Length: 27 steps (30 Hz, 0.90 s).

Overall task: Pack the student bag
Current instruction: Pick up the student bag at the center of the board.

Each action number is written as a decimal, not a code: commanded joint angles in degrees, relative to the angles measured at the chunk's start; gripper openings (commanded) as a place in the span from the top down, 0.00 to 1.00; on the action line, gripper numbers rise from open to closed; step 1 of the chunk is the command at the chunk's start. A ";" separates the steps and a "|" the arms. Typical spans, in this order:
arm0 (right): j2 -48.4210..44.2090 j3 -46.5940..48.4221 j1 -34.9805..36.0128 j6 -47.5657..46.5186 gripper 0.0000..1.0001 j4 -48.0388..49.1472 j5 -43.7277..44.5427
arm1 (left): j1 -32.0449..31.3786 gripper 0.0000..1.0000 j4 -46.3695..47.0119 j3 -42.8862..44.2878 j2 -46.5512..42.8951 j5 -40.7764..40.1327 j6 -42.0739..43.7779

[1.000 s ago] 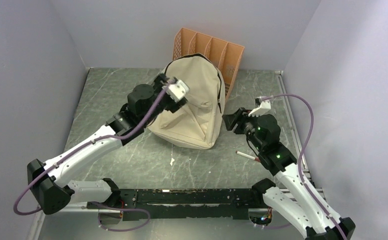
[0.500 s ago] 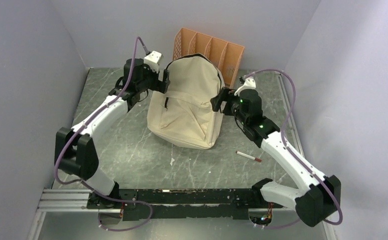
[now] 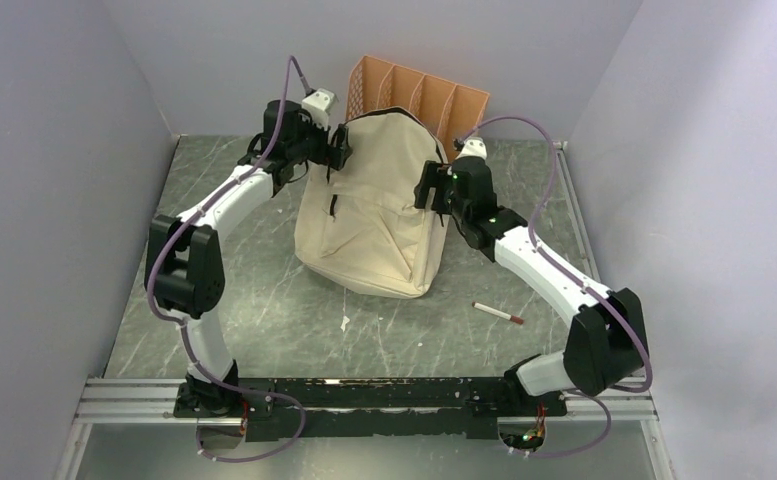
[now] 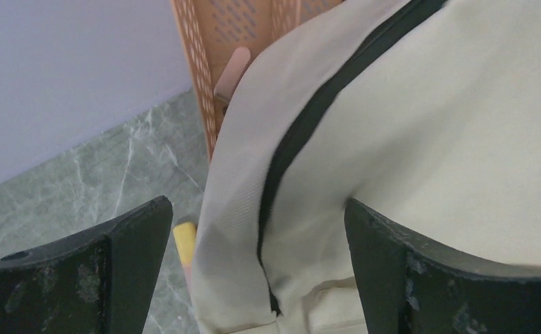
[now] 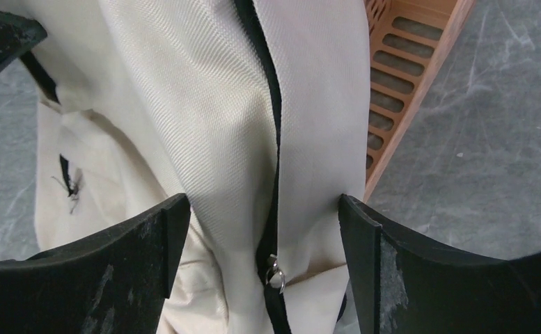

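Observation:
The beige student bag lies at the back middle of the table, its top against the orange organizer. My left gripper is open at the bag's upper left edge; in its wrist view the bag and its dark zipper line lie between the open jaws. My right gripper is open at the bag's upper right side; its wrist view shows the bag and a silver zipper pull between the jaws. A yellow object peeks out beside the bag.
A pen lies on the table right of the bag's lower corner. A small white scrap lies in front of the bag. Grey walls close in the back and both sides.
Both arms have stretched out toward the back. The left gripper has come down to the bag's upper left edge. The right gripper has moved from near the pen to the bag's upper right side.

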 commanded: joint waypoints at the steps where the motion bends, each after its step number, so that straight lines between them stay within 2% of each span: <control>1: 1.59 2.38 -0.47 -2.62 0.23 3.60 2.73 | 1.47 0.06 1.70 1.39 2.60 4.65 1.36; 5: 2.12 2.44 -0.56 -2.57 0.36 5.13 2.25 | 1.51 0.18 1.51 1.31 3.17 7.01 -0.90; 7: 1.52 1.97 -0.57 -2.41 0.46 5.15 2.15 | 1.56 0.27 -0.95 3.03 3.87 7.04 -1.89; 9: 0.52 0.88 -0.57 -2.00 0.61 7.36 2.25 | 1.60 0.38 -2.43 3.41 3.86 8.28 -2.00; 11: -0.57 -0.15 -0.57 -1.59 0.73 8.25 2.34 | 1.60 0.51 -2.27 2.89 3.21 10.00 -2.07; 14: -2.26 -1.07 -0.57 -1.36 0.83 8.82 1.56 | 1.60 0.74 -3.26 2.37 2.18 11.68 -1.70; 18: -5.94 -1.73 -0.56 -1.34 0.97 9.29 -0.52 | 1.60 0.93 -5.98 2.02 -0.94 13.03 -0.94; 20: -8.30 -1.29 -0.57 -1.39 1.00 8.48 -1.68 | 1.60 0.95 -6.74 1.26 -3.93 12.41 -1.85; 23: -12.29 0.19 -0.57 -0.53 1.00 6.66 -4.40 | 1.60 0.95 -5.49 -0.43 -11.19 11.95 -4.55; 27: -16.94 3.01 -0.44 3.38 1.00 5.59 -10.82 | 1.60 0.95 -7.39 1.99 -19.29 9.66 -8.07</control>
